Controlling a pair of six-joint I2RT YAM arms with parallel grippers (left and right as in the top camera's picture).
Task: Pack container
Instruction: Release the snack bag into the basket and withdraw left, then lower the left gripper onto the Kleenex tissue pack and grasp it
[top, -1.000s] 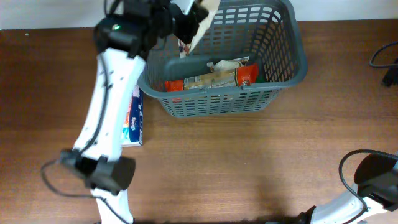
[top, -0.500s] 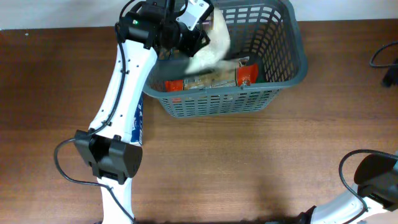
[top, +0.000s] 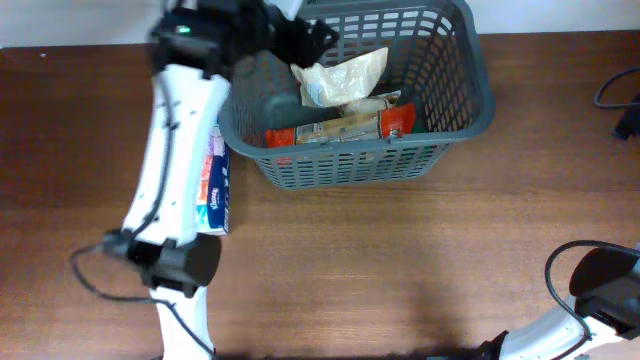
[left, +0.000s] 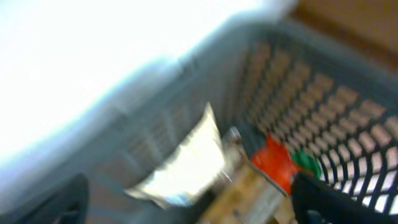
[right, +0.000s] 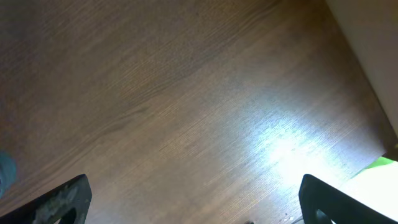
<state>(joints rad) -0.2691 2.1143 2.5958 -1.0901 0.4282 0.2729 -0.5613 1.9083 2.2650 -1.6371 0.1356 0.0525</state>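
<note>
Container (top: 350, 165) at the far edge of the surface (top: 400, 260), long axis left to right; pale bag (top: 345, 78) and orange packet (top: 340, 128) inside. Left hand (top: 310, 38) above its far-left corner, fingers wide apart, empty. Right hand (right: 199, 202) over the near-right corner, fully spread, empty. Tissue pack (top: 216, 190) just beside the container's left end, long axis far to near, nearward of the left hand; probably next to go in, left arm much nearer.

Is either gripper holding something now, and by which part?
Nothing is held. The left gripper stands open above the container, the pale bag lying loose inside; the right gripper is open over the table.
</note>
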